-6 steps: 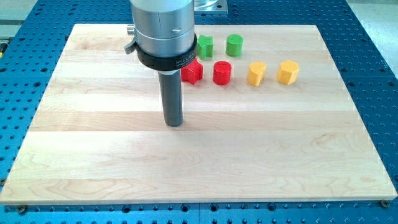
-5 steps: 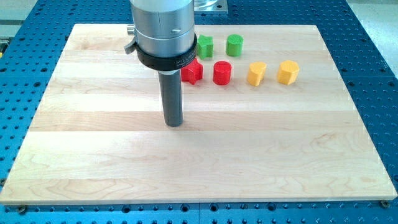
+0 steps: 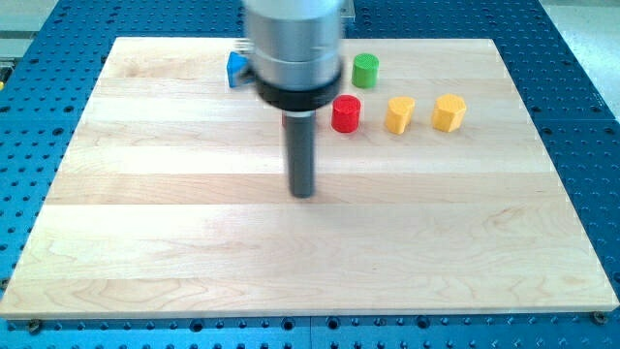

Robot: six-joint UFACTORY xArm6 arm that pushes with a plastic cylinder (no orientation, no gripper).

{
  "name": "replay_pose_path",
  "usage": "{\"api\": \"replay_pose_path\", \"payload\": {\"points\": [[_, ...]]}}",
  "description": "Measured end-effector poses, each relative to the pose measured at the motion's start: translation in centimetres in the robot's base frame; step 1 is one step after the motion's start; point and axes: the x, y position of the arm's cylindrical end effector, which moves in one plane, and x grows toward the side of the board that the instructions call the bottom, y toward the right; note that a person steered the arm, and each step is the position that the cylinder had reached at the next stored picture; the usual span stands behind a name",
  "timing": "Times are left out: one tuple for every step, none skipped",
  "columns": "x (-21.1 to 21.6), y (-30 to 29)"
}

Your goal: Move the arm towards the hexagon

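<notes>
My tip point(image 3: 304, 192) rests on the wooden board point(image 3: 145, 242), left of centre, and the rod is blurred. A yellow block with a hexagon-like shape point(image 3: 449, 112) sits at the view's upper right, well to the right of my tip and further up. A second yellow block point(image 3: 399, 114) stands just left of it. A red cylinder point(image 3: 346, 113) is next to the rod on its right. A green cylinder point(image 3: 365, 70) stands above it. The arm's body hides the red star and the green block seen earlier.
A blue block point(image 3: 235, 68) shows at the arm's left side, near the board's top edge. Blue perforated table point(image 3: 581, 116) surrounds the board on all sides.
The arm and my tip have moved to the view's right by a short way. The blue block has come into sight; the red star and one green block are now covered.
</notes>
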Motion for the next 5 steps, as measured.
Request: {"api": "replay_pose_path", "payload": {"points": [[0.0, 5.1], [-0.8, 12.9], [-1.1, 15.6], [-3.1, 16.6], [-6.4, 20.0]]}}
